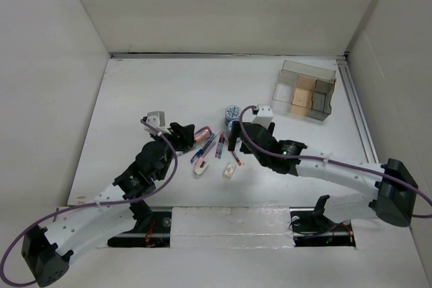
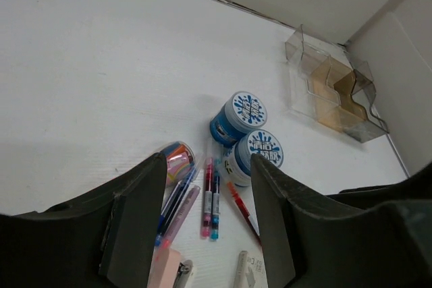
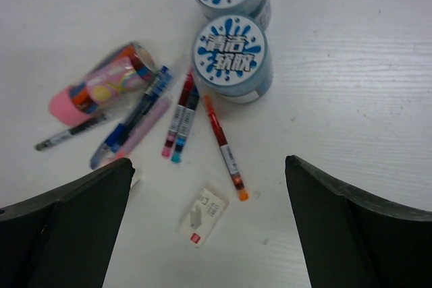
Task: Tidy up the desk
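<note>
The white desk carries a cluster of stationery at its middle. Two blue-lidded jars stand together, with several pens, a colourful tube and a small white packet in front of them. My left gripper is open and empty just left of the tube. My right gripper is open and empty above the pens. The left wrist view shows the jars, tube and pens. The right wrist view shows the packet and an orange-tipped red pen between my fingers.
A clear compartmented organizer stands at the back right, also in the left wrist view. A pink stapler-like item lies by the pens. White wall panels enclose the desk on three sides.
</note>
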Tool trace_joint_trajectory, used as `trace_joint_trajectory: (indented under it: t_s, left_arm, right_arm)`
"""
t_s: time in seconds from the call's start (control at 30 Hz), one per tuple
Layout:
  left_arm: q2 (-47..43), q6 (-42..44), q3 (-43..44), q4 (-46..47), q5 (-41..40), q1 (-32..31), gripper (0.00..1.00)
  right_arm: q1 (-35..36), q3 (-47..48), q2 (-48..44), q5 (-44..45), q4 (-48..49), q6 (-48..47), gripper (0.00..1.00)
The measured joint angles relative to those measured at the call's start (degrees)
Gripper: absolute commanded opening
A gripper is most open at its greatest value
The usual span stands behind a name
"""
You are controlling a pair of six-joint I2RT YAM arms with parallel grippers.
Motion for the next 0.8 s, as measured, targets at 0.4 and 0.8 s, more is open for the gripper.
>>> trace_joint_trajectory:
  t_s: [0.4, 0.8]
  left_arm:
    - [-1.1, -0.2, 0.0, -0.2, -0.3, 0.0, 0.51]
    - [-1.2, -0.2, 0.0, -0.2, -0.1, 0.0, 0.51]
  right_arm:
    - [-7.2, 6.1, 18.3, -1.3, -1.2, -1.3, 1.0]
    - [-11.7, 13.2, 27.4, -7.1, 3.0, -5.5, 0.82]
